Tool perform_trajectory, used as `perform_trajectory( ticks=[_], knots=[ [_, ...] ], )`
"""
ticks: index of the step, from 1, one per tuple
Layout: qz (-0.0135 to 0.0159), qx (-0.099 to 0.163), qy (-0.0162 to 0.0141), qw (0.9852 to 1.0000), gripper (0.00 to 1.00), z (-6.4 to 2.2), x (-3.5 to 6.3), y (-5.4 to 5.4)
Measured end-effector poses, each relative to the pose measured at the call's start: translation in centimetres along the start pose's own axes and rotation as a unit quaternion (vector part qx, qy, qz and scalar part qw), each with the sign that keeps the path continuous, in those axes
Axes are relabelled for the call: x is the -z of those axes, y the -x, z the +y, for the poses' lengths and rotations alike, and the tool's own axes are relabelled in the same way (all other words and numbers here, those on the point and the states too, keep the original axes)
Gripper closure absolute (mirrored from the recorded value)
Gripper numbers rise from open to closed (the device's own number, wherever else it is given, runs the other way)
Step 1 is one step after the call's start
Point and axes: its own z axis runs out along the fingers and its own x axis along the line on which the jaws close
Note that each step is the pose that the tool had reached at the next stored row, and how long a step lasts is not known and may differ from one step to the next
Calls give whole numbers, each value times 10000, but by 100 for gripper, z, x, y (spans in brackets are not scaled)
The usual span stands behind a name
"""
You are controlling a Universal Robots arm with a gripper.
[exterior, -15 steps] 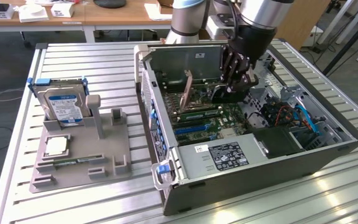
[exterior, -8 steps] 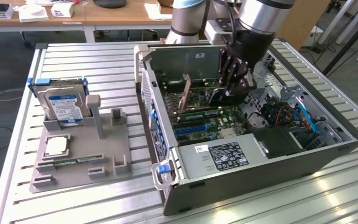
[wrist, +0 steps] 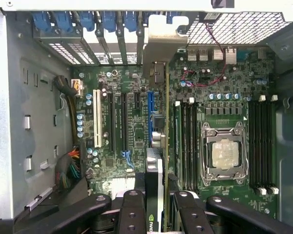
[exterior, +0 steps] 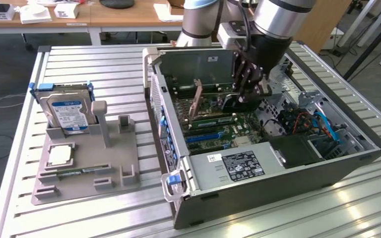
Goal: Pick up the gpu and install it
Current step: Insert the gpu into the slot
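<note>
Gpu (wrist: pixel 155 168) edge-on in the claw's (wrist: pixel 157 197) grip; motherboard (wrist: pixel 112 80) directly beneath

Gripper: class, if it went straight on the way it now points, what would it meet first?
Probably the motherboard near the blue slot, touched first by the gpu that the gripper holds; depth is unclear.

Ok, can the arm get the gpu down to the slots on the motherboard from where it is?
Probably yes. The case lies open on its side, the fingers grip the gpu edge-on over the motherboard, and the black slots beside it stand bare, with no cable across them.
</note>
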Motion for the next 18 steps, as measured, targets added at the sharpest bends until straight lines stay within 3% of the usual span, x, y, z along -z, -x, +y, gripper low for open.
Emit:
perform_trajectory(
  ticks=[5, 12, 18],
  knots=[
    [-20, 87, 5, 10000, 73, 16, -8, -2],
    [-23, 129, 7, 9999, 73, 17, -18, -2],
    [-22, 128, 7, 9999, 73, 17, -107, -7]
  ],
)
